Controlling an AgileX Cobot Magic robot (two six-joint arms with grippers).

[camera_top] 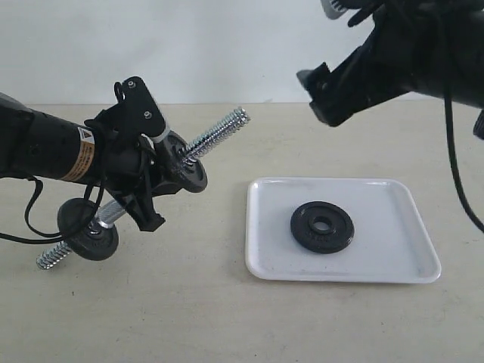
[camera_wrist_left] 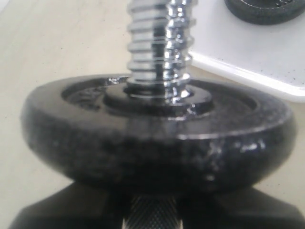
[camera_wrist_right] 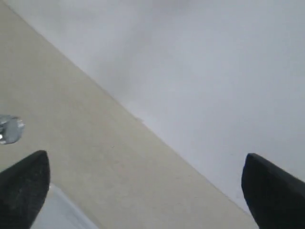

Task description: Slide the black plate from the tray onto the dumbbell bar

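Note:
The black plate (camera_top: 323, 226) lies flat near the middle of the white tray (camera_top: 393, 261). My left gripper (camera_top: 144, 180) is shut on the knurled middle of the dumbbell bar (camera_top: 219, 130) and holds it tilted above the table, one threaded end pointing up toward the tray. The bar carries two small black discs, one on each side of the grip. In the left wrist view, the dumbbell bar (camera_wrist_left: 159, 47) rises through the nearer disc, and the left gripper (camera_wrist_left: 152, 217) clamps the knurling below it. My right gripper (camera_top: 316, 97) hangs open high above the tray's far edge; the right gripper (camera_wrist_right: 147, 191) holds nothing.
The tray (camera_wrist_left: 252, 57) with the black plate (camera_wrist_left: 267, 9) lies just beyond the bar's raised end. A tray (camera_wrist_right: 62, 212) corner and the bar's chrome tip show below the right gripper. A pale wall stands behind the beige table.

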